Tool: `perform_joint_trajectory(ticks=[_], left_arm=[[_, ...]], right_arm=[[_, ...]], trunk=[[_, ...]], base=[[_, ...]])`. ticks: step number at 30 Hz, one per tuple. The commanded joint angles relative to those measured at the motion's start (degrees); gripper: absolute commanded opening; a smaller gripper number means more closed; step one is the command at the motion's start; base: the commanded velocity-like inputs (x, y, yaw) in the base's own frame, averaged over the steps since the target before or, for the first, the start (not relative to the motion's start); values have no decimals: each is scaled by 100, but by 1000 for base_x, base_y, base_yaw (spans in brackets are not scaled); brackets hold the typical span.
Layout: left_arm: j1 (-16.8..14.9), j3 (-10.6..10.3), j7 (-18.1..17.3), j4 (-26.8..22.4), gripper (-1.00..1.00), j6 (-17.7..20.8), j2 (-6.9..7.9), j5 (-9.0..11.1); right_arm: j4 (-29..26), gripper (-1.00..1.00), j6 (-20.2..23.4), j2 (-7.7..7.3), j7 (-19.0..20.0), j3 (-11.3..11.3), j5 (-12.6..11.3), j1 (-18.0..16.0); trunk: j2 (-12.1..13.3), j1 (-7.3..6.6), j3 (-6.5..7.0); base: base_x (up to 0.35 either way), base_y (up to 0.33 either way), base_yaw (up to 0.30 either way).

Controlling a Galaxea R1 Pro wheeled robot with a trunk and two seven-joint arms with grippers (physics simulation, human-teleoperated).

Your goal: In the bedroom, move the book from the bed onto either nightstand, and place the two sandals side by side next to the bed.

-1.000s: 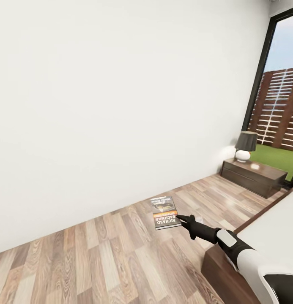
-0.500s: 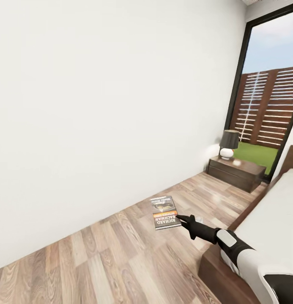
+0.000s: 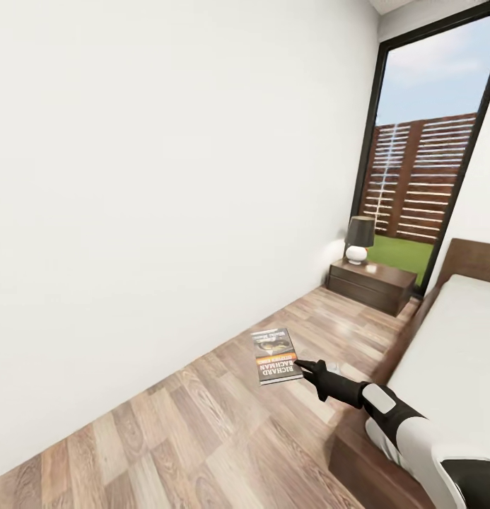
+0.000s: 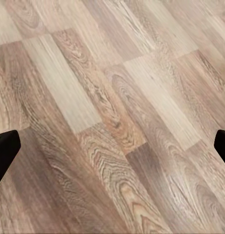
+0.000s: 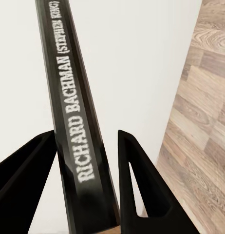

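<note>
Right gripper [image 3: 306,368] clamps the book [image 3: 276,355] by its edge, both black fingers [image 5: 137,190] pressed to the spine, holding it flat above the wooden floor [image 3: 202,424] beside the bed [image 3: 450,353]. Left gripper [image 4: 112,146] hangs spread wide over bare floorboards, grasping nothing.

Bed [image 3: 450,353] cut off by head view's right edge. Book [image 5: 76,126] runs past the right wrist picture's edges, only spine visible there. Left gripper [image 4: 112,146]: fingertips [image 4: 5,148] only, at frame edges. Nightstand [image 3: 372,283] details too small.
</note>
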Motion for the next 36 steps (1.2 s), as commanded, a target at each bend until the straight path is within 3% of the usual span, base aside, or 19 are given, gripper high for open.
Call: perform_joint_trajectory(ticks=[1,36], left_arm=[[-3,8,-60,6,100,5,1,60],[-3,8,-60,6,100,5,10,60]], right_arm=[[1,-100,31,-2,11,-3,-56,-7],[1,-100,31,-2,13,-3,-56,-7]], trunk=[[-3,2,-6],[-3,2,-6]], base=[[224,199,-221],[214,211,-201]])
